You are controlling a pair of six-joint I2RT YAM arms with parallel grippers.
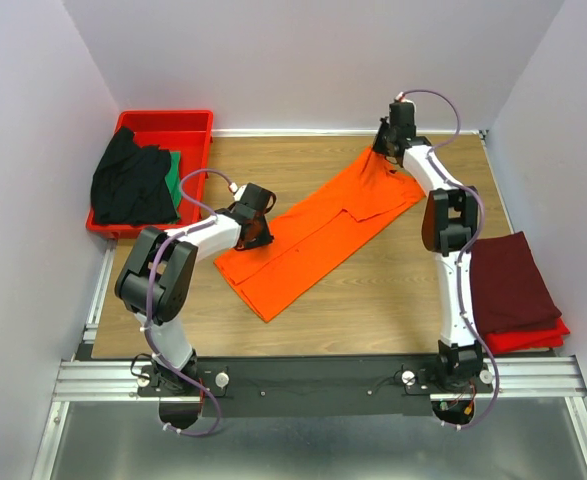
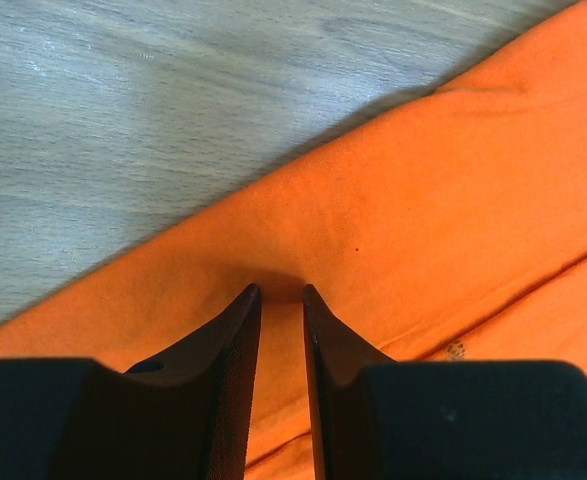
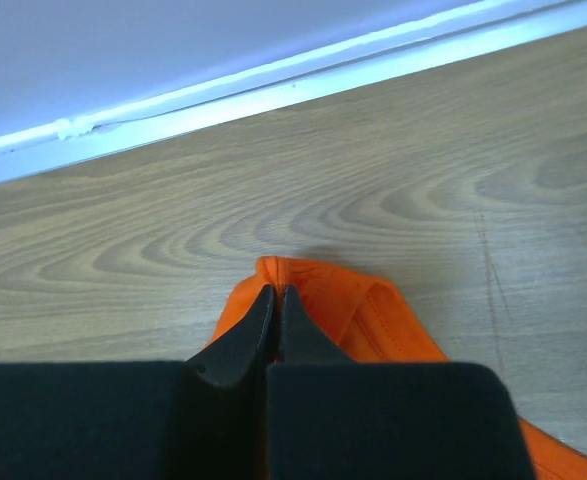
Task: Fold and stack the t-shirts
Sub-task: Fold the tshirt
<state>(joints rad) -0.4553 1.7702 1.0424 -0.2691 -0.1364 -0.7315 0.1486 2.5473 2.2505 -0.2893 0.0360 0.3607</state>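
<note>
The orange t-shirt [image 1: 318,230] lay spread on the wooden counter [image 1: 373,300], running slantwise from the near left toward the far right, with a flap folded over along its middle. The left jaws sat at its left edge near the lower end. In the left wrist view they were drawn in close on a small raised fold of orange cloth, with only a narrow strip of it between the tips. The right jaws were at the shirt's far right corner, close to the back wall [image 1: 313,60]. In the right wrist view they were pinched nearly together on a bunched hem of the cloth, lifted a little off the wood.

The right arm [image 1: 451,215] reached out over the counter and covered part of that far corner. Just to its right, at the counter's edge, a folded maroon t-shirt [image 1: 511,280] rested on a red cloth [image 1: 533,337]. In the far left corner stood a red tray [image 1: 168,122], well apart from the orange shirt. A black t-shirt [image 1: 128,185] was heaped in it and reached its left side, covering most of a green t-shirt [image 1: 174,175].
</note>
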